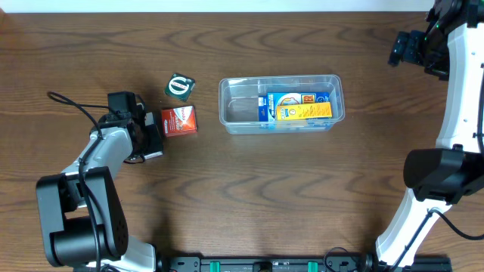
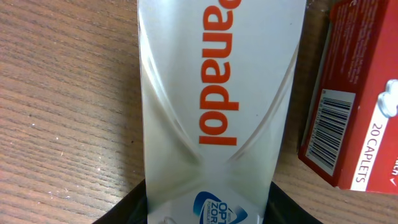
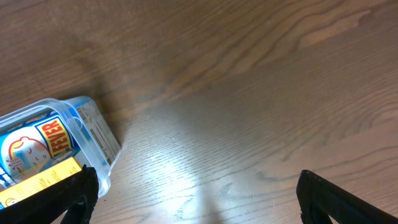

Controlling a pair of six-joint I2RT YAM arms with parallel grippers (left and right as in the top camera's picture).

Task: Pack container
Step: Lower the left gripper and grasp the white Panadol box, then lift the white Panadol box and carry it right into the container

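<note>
The clear container (image 1: 240,111) lies at the table's centre with a yellow and blue box (image 1: 296,106) in its right half. My left gripper (image 1: 148,140) is low at the left and shut on a white Panadol box (image 2: 217,93), which fills the left wrist view between the fingers (image 2: 208,208). A red caplet box (image 1: 179,121) lies just right of it and also shows in the left wrist view (image 2: 354,106). My right gripper (image 1: 408,47) is open and empty, raised at the far right; its view shows the container's corner (image 3: 93,134) beside its fingers (image 3: 196,190).
A small green box (image 1: 179,85) lies behind the red box. A black cable (image 1: 72,102) loops at the far left. The right arm's base (image 1: 439,174) stands at the front edge, right of centre.
</note>
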